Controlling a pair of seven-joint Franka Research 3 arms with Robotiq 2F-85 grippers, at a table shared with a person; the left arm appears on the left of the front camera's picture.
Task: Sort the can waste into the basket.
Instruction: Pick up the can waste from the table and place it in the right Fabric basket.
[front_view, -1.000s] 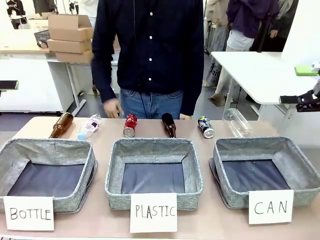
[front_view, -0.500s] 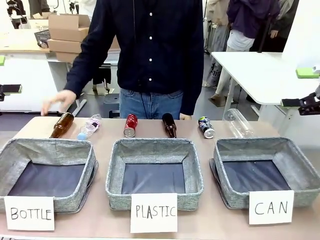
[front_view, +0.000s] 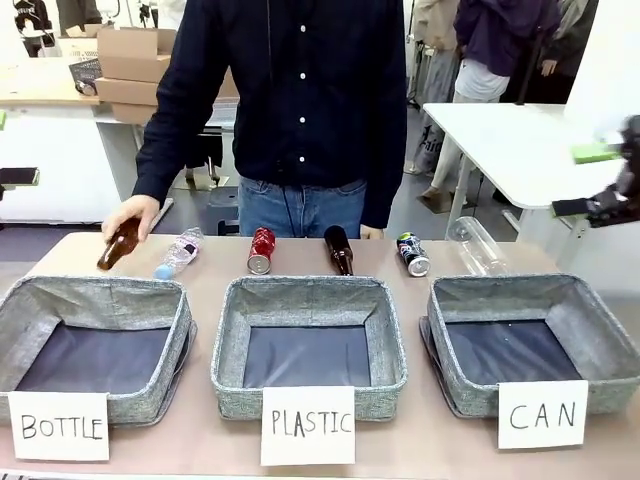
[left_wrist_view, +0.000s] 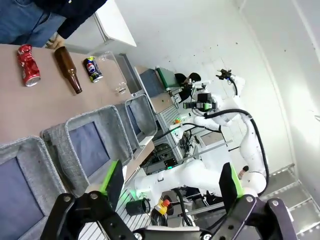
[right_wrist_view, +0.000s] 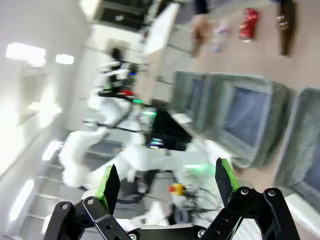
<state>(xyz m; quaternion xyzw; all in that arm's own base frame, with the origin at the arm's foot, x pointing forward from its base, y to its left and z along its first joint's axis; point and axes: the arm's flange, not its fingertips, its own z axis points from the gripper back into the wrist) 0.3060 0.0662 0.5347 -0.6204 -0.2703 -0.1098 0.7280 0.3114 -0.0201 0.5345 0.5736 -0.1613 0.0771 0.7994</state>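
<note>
Red can (front_view: 260, 250): dented, on its side at the far edge of the table (front_view: 425, 435), behind the middle basket (front_view: 308, 290) carded "PLASTIC".

Black can (front_view: 411, 254): also on its side at the far edge, just behind the far left corner of the CAN basket (front_view: 500, 286).

A brown bottle (front_view: 338, 250) lies between the two cans. A clear bottle (front_view: 475, 245) lies near the black can's other side, behind the CAN basket.

CAN basket: at the robot's right end of the row, with a white card (front_view: 541, 413) against its near wall. Its dark floor is bare, with nothing inside.

Progress: zero of two cans sorted, and nothing touches either can. By my reading the whole task is left, meaning two pick-ups, two carries and two drops. The black can looks like the shorter trip.

Left gripper (left_wrist_view: 170, 182): fingers spread wide with nothing between them, held high above the table and looking down along the row of baskets.

Right gripper (right_wrist_view: 166, 180): likewise spread and empty, well clear of the table. Its view is blurred.

Person: stands at the far side. One hand (front_view: 130, 212) is closed on the base end of a second brown bottle (front_view: 118, 245), at the robot's left end behind the BOTTLE basket (front_view: 95, 290). I cannot tell whether that bottle is off the table. A small clear bottle (front_view: 178, 252) lies just beside it. None of this is can waste, so the count is unaffected.
</note>
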